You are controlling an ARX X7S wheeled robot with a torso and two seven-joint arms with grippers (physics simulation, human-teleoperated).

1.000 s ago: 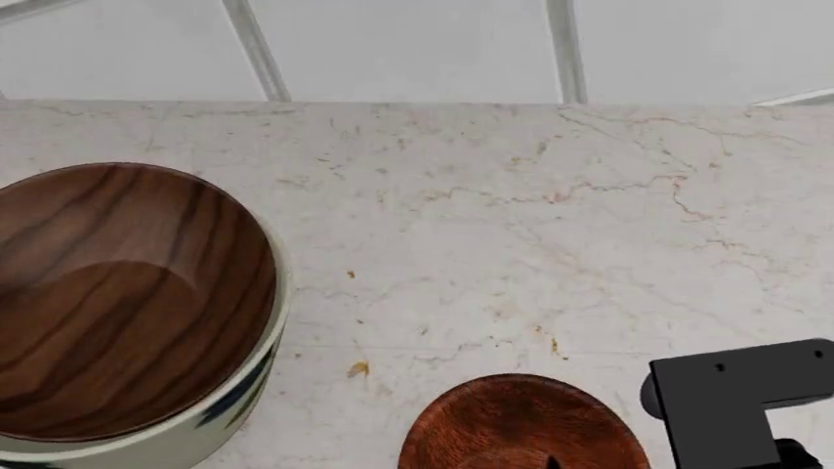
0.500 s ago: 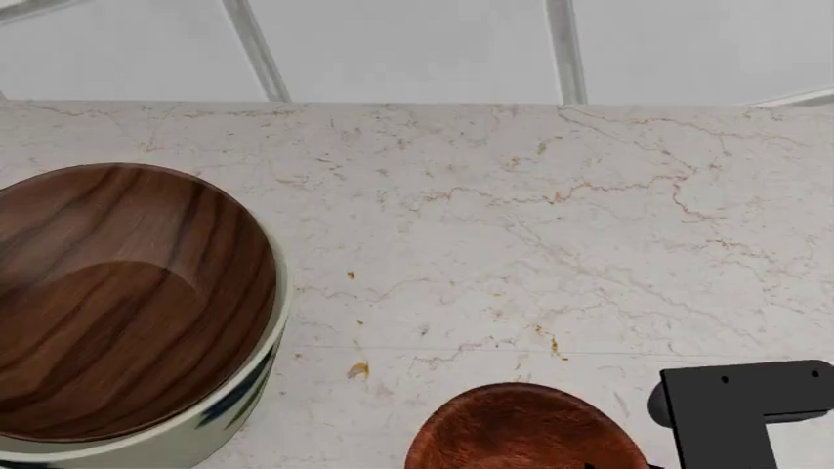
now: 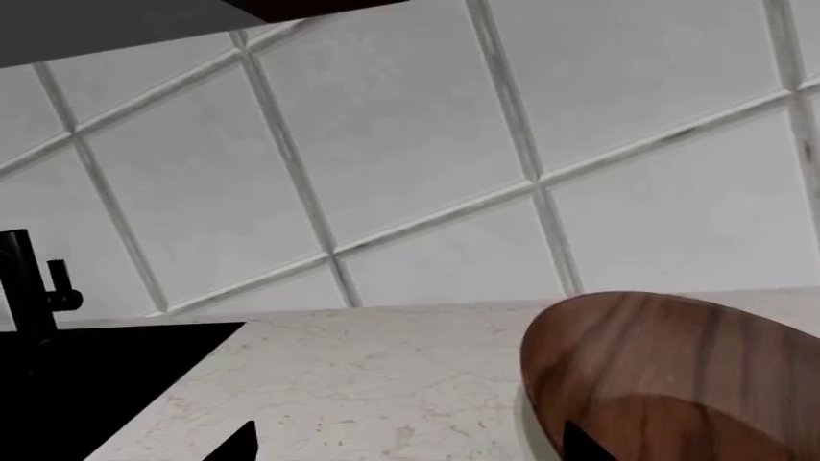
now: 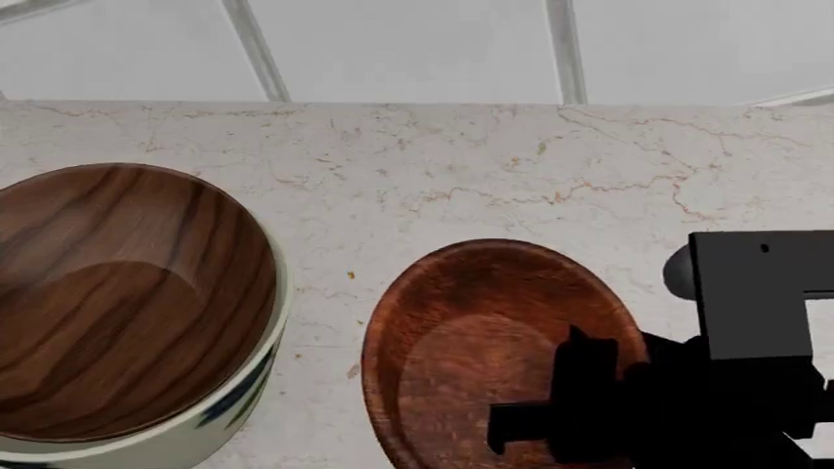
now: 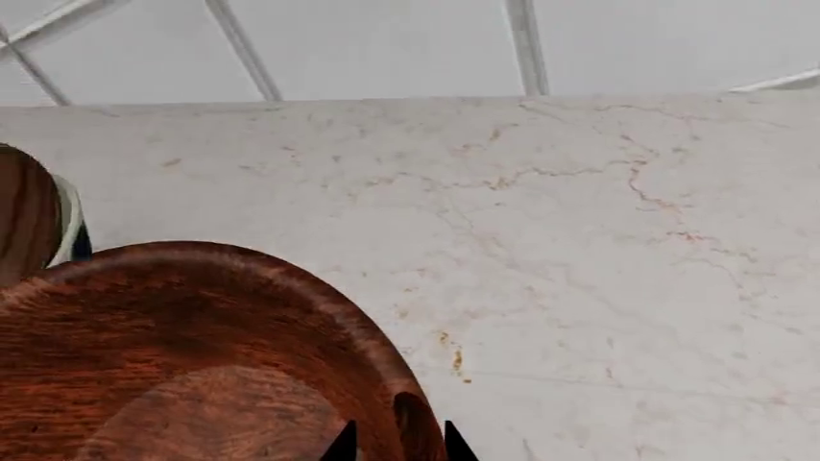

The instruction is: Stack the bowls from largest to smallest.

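The dark-brown striped wood bowl (image 4: 124,303) sits nested inside the cream bowl (image 4: 225,415) with blue marks, at the left of the counter. The reddish-brown bowl (image 4: 482,342) hangs tilted above the counter, to the right of that pair. My right gripper (image 4: 580,386) is shut on its near right rim. In the right wrist view its fingertips (image 5: 397,444) straddle the rim of the reddish-brown bowl (image 5: 192,355). My left gripper (image 3: 410,447) is open and empty, low over the counter beside the striped bowl (image 3: 679,375). It is out of the head view.
The marble counter (image 4: 521,176) runs back to a grey tiled wall (image 4: 404,49). In the left wrist view a black sink (image 3: 77,384) with a black tap (image 3: 26,283) lies on the far side of the left gripper from the bowls.
The reddish-brown bowl was only a part at the head view's bottom edge. It now shows far more fully and larger, raised with my right gripper on its rim. The nested pair has not moved.
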